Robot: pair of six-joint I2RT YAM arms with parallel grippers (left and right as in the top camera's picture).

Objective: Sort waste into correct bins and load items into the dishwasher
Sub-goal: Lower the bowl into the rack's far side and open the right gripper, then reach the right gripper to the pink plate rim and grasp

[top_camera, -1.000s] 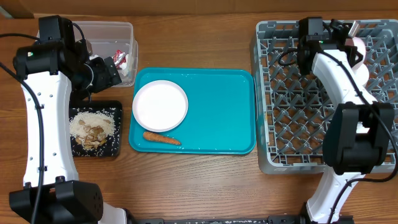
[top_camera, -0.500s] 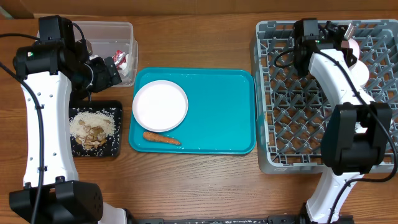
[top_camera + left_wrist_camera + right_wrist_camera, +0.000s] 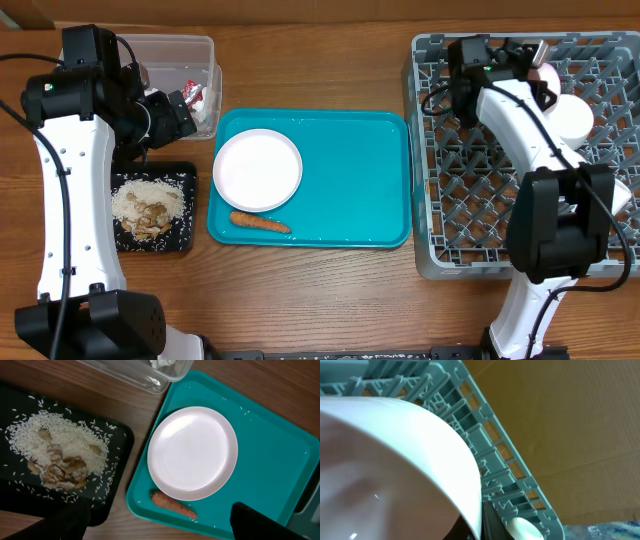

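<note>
The right hand (image 3: 543, 72) holds a pale bowl (image 3: 385, 460) by its rim over the grey dish rack (image 3: 470, 200) for loading, while the left hand (image 3: 160, 509) hangs wide open near the plate (image 3: 257, 169).

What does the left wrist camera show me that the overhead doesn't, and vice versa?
Left wrist only: stray rice grains on the teal tray, and the fingertips of the open left gripper. Overhead only: the white bowl in the grey dish rack, and the right arm. Both: the plate and carrot on that tray, the black tray of rice scraps, the clear tub.
</note>
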